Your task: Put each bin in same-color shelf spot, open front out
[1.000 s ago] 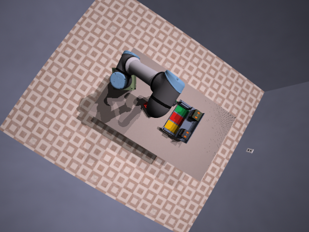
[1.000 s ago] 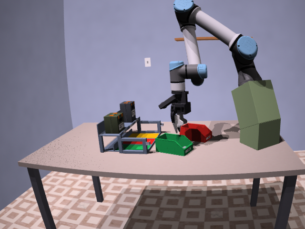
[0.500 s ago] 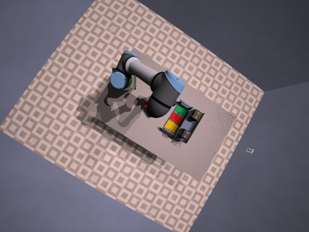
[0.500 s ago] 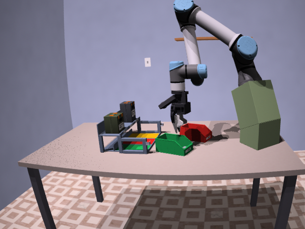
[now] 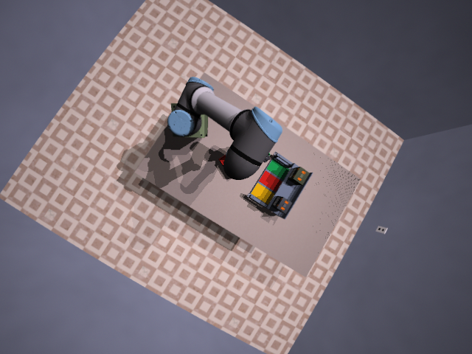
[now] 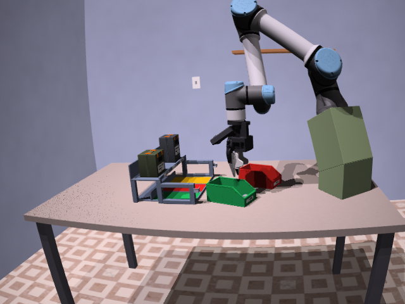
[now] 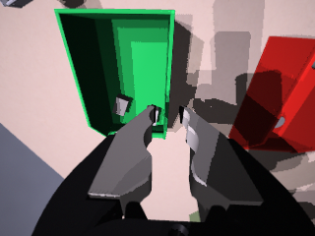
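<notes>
Three coloured marks, green (image 5: pixel 276 167) (image 6: pixel 176 195), red (image 5: pixel 269 180) and yellow (image 5: pixel 261 193) (image 6: pixel 193 180), are waiting uncovered on the shelf (image 6: pixel 159 192) in the top view; my arm is mostly hiding the bins.

In the exterior view, the green bin (image 6: pixel 228 192) (image 7: pixel 150 64) is sitting upright near, just right of the shelf; the red bin (image 6: pixel 258 177) (image 7: pixel 281 93) is lying farther right. My gripper (image 6: pixel 236 171) (image 7: pixel 167 106) is hovering above, between them.

In the wrist view, my fingers are standing slightly apart, holding nothing, seemingly straddling the green bin's right wall. If I'm descending misaligned, a fingertip could be striking that rim, tipping the bin and sliding its grey part (image 7: pixel 122 105) out.
</notes>
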`<control>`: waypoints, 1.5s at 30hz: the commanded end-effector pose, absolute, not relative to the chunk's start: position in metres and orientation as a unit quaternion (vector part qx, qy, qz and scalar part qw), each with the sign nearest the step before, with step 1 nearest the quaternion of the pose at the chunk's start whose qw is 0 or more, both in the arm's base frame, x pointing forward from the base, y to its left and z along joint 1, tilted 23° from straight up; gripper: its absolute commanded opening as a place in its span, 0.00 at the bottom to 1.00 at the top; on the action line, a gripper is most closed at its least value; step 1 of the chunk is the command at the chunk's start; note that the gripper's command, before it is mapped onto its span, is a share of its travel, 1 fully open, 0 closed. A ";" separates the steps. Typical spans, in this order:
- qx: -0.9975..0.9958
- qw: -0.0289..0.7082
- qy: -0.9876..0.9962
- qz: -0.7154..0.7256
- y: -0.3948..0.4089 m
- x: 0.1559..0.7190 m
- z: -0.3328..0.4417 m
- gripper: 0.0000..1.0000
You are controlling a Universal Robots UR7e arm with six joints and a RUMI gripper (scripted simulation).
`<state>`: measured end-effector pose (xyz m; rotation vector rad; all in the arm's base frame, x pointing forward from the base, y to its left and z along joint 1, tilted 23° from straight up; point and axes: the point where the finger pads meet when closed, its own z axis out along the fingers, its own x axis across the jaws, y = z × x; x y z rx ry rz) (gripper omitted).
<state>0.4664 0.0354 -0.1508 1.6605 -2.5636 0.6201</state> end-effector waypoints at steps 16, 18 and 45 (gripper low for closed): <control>0.532 0.012 -0.823 0.199 0.034 0.469 -0.153 0.15; 0.532 0.011 -0.823 0.199 0.034 0.470 -0.153 0.15; 0.532 0.011 -0.823 0.199 0.024 0.475 -0.179 0.15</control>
